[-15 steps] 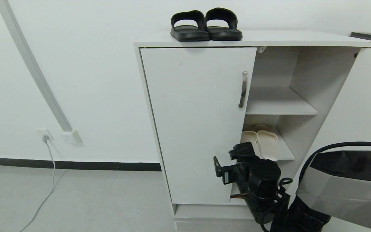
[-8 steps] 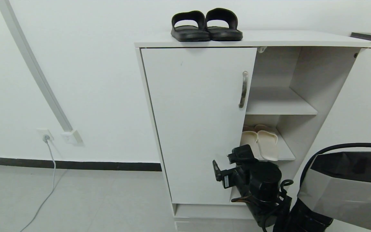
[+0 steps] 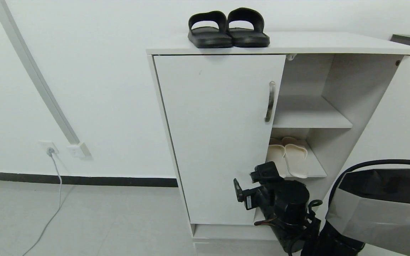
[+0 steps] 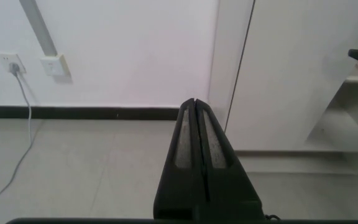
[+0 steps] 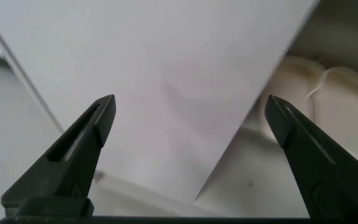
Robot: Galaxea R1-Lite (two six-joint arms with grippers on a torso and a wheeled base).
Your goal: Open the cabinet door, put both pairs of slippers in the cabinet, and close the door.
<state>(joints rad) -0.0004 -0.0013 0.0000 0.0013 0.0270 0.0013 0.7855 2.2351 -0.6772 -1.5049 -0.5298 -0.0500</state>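
A pair of black slippers [image 3: 228, 28] sits on top of the white cabinet [image 3: 333, 41]. The cabinet's left door [image 3: 219, 135] is closed and its right door [image 3: 400, 113] is swung open. A cream pair of slippers [image 3: 288, 158] lies on the lower shelf inside and shows past the door edge in the right wrist view [image 5: 319, 93]. My right gripper [image 3: 250, 179] hangs open in front of the closed door's lower edge, just below the cream pair, its fingers wide apart [image 5: 189, 106] and holding nothing. My left gripper [image 4: 194, 106] is shut and empty, low beside the cabinet's left side [image 4: 297, 74].
The upper shelf [image 3: 308, 117] is bare. The closed door carries a metal handle [image 3: 269, 101]. A wall socket [image 3: 48, 147] with a cable trailing to the floor and a slanted grey conduit [image 3: 30, 67] are on the wall to the left. Open grey floor [image 3: 84, 220] lies left of the cabinet.
My right gripper has stayed in place by the cream slippers, still open. The head view has shifted a little. The slippers and doors stay put.
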